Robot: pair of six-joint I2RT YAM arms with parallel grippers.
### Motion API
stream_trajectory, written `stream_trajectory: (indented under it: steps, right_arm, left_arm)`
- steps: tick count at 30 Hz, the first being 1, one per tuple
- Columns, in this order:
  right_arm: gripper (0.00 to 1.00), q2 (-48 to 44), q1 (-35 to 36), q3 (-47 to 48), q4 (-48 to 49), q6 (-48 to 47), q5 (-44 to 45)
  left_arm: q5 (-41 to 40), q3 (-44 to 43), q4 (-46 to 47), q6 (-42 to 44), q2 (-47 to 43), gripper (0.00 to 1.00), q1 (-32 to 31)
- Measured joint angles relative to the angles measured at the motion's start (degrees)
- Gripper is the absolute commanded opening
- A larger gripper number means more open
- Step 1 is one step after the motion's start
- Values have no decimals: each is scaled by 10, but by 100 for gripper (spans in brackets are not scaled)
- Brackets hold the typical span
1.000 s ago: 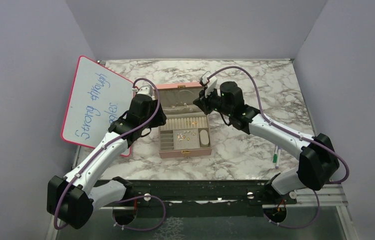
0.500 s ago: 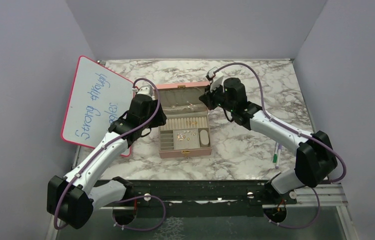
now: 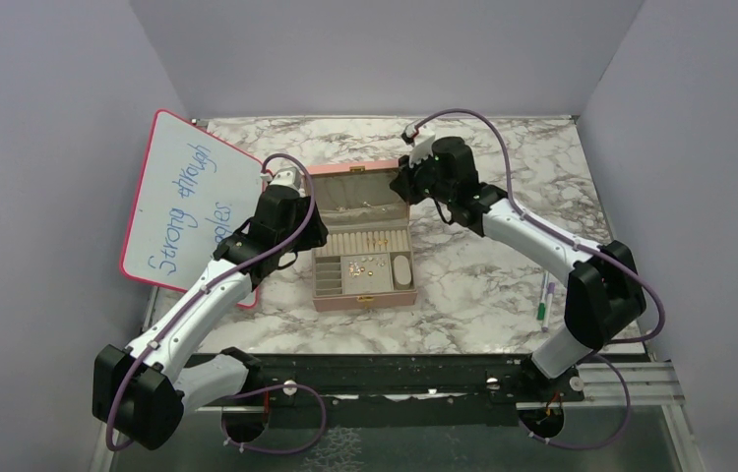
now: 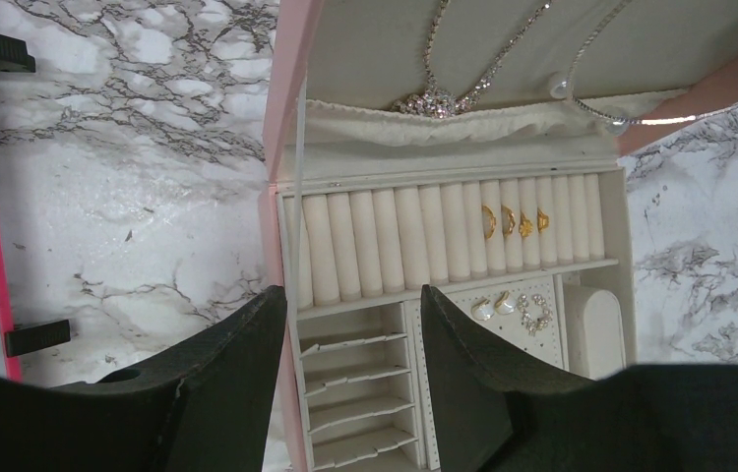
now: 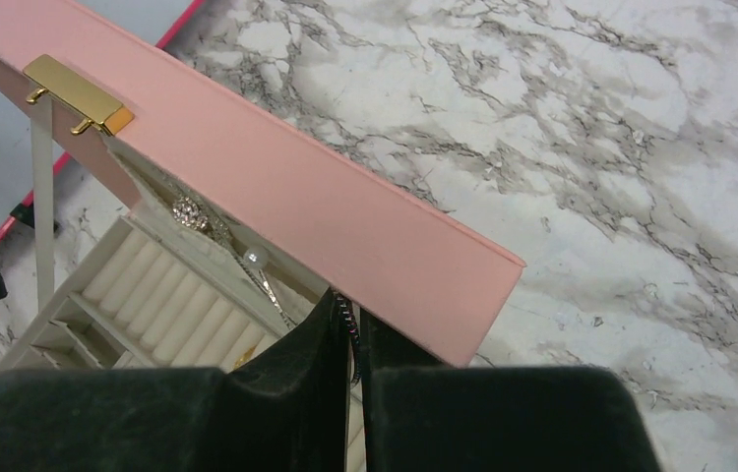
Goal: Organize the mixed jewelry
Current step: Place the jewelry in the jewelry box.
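Your right gripper (image 5: 349,313) sits at the right end of the pink box's raised lid (image 5: 326,197), just below its edge. The thin silver chain (image 5: 350,339) runs down through the narrow slit between its fingers. Those fingers are almost together, and you cannot tell from here whether they pinch the chain or have just let it slip.

In the lid lining, a crystal pendant necklace (image 4: 434,101) hangs to the left of the chain. Four gold rings (image 4: 515,221) sit in the ring rolls, and pearl earrings (image 4: 493,306) lie in the tray below them.

Your left gripper (image 4: 353,295) is half open and grasps nothing. One finger hangs over the marble table (image 3: 503,197) outside the box's left wall (image 4: 272,197), the other over the earring tray inside.

Your right arm reaches in from the right, wrist bent towards the lid's far right corner. Your left arm stretches diagonally from its base, alongside the whiteboard (image 3: 188,197).
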State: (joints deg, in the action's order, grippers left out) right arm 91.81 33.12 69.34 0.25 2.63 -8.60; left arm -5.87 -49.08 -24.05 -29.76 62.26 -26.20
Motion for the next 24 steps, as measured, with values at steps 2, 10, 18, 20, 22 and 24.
stream_trajectory:
  steps: [2,10,18,20,22,24]
  right_arm:
    - [16,7,-1,8,-10,3,0]
    - [35,14,0,19,-35,7,0]
    - [29,13,2,19,-40,26,17]
    - [22,12,2,19,-43,34,28]
    - [14,11,2,19,-45,42,43]
    - [10,10,2,19,-45,48,52]
  left_arm:
    - [0,0,0,0,0,54,0]
    - [0,-3,0,0,0,54,0]
    - [3,-16,-1,0,-8,56,0]
    - [3,-19,-1,0,-12,56,0]
    - [3,-21,0,0,-15,57,0]
    - [3,-21,-1,0,-16,57,0]
